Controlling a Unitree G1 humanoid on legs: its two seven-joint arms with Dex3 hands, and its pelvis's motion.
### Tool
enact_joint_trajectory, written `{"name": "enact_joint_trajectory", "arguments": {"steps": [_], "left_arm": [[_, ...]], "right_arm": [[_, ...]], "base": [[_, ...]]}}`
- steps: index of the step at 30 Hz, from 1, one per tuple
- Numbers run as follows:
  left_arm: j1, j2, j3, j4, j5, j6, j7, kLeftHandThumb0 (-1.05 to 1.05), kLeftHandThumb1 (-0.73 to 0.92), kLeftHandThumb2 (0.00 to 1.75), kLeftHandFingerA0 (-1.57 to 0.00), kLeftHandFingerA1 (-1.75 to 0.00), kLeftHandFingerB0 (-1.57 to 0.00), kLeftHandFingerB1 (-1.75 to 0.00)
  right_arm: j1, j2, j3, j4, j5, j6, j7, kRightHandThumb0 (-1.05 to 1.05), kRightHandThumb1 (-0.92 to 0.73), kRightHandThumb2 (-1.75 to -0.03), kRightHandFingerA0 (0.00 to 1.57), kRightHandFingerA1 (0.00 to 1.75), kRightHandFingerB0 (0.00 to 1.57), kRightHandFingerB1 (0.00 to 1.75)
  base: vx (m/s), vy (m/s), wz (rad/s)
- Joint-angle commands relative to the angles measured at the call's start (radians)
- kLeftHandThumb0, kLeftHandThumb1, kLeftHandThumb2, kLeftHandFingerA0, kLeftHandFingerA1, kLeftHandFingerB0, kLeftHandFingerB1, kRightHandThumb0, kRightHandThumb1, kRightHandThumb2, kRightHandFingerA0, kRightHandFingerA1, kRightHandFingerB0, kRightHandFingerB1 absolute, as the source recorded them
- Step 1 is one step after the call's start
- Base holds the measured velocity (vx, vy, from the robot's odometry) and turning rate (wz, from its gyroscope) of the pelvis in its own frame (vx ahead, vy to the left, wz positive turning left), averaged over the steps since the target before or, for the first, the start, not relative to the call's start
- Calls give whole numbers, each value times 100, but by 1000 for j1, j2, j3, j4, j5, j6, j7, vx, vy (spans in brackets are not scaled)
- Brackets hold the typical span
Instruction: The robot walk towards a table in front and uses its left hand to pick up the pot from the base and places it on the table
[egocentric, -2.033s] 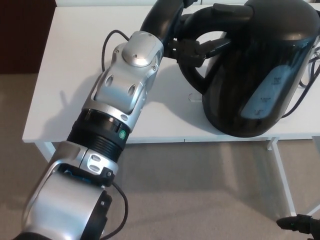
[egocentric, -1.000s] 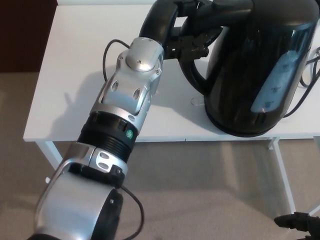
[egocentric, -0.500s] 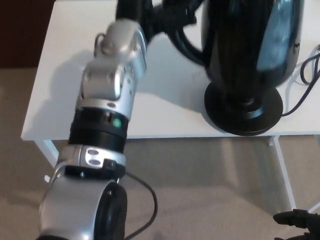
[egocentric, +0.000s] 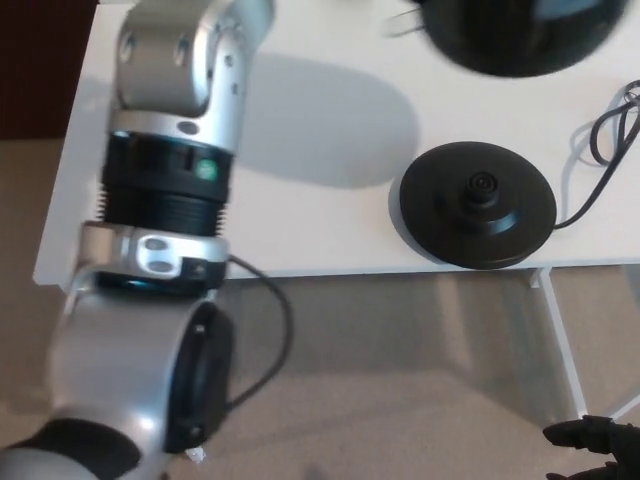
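left hand out of frame beyond its forearm (egocentric: 170, 120); grip cannot be told. pot (egocentric: 520, 40) hangs clear of the base (egocentric: 478, 203). lift judged done; next, set it upright on bare table (egocentric: 300, 225), beside the base.

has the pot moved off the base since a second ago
Yes. The pot has lifted up and away from the base, which now sits bare on the table; only the pot's underside shows at the picture's top edge.

I have the base (egocentric: 478, 203) on the table (egocentric: 320, 215) near its right front edge, cord (egocentric: 603, 150) trailing right, pot (egocentric: 520, 35) farther back, left arm (egocentric: 170, 170) at left.
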Motion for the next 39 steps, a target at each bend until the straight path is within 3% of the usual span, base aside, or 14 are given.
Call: {"name": "enact_joint_trajectory", "arguments": {"steps": [1, 4, 14, 29, 30, 32, 33, 34, 35, 36, 37, 38, 39], "left_arm": [[48, 137, -60, 9, 117, -185, -4, -14, 83, 66, -103, -140, -80, -112], [75, 196, -103, 22, 166, -215, 7, -10, 81, 68, -103, -134, -81, -107], [193, 336, -126, 7, 182, -249, -28, -14, 84, 70, -93, -150, -72, -110], [387, 298, -208, -36, 236, -264, -19, -7, 80, 71, -87, -149, -70, -109], [412, 289, -212, -37, 229, -270, -23, -5, 80, 70, -95, -142, -72, -106], [413, 288, -211, -38, 230, -271, -24, -5, 80, 70, -95, -142, -72, -106], [422, 289, -214, -24, 230, -286, -30, -6, 80, 68, -96, -138, -75, -98], [427, 290, -218, -15, 231, -288, -35, -8, 81, 66, -100, -124, -75, -79], [427, 290, -219, -3, 225, -272, -48, -11, 76, 62, -100, -79, -69, -52], [426, 289, -217, 5, 216, -259, -61, -11, 76, 62, -100, -79, -69, -52], [415, 293, -213, 21, 194, -233, -103, -19, 66, 59, -80, -54, -53, -40], [411, 304, -219, 23, 183, -213, -149, -37, 51, 64, -30, -41, -23, -35], [399, 336, -242, 25, 169, -175, -256, -49, 35, 68, 0, -12, 0, -10]], "right_arm": [[12, -14, 1, 1, -2, -2, 12, -34, -61, -58, 73, 46, 58, 41], [13, -10, -1, 1, -1, 7, 1, -34, -61, -58, 74, 46, 59, 41], [4, -13, -13, 11, 7, 13, -3, -32, -62, -57, 75, 46, 61, 42], [17, -7, -24, 4, 10, 1, -8, -32, -61, -57, 76, 46, 61, 42], [12, -8, -22, 8, 7, 3, -13, -32, -61, -58, 76, 47, 61, 43], [9, -7, -23, 8, 7, 4, -13, -32, -61, -58, 76, 47, 61, 43], [4, -7, -19, 7, 3, 8, -12, -33, -61, -58, 76, 47, 61, 42], [2, -8, -19, 6, 3, 10, -10, -33, -61, -58, 75, 47, 60, 42], [2, -10, -20, 4, 5, 9, -6, -33, -62, -57, 75, 46, 60, 42], [3, -11, -20, 4, 4, 7, -6, -33, -62, -57, 75, 46, 60, 42], [-4, -11, -22, 6, 6, 8, -5, -33, -62, -57, 75, 46, 60, 42], [-5, -10, -24, 6, 8, 9, -4, -33, -61, -58, 75, 46, 61, 43], [-4, -9, -28, 7, 14, 6, -1, -33, -61, -57, 75, 46, 61, 42]], "base": [[0, 0, 0], [0, 0, 0], [0, 0, 0], [0, 0, 0], [0, 0, 0], [0, 0, 0], [0, 0, 0], [0, 0, 0], [0, 0, 0], [0, 0, 0], [0, 0, 0], [0, 0, 0], [0, 0, 0]]}}
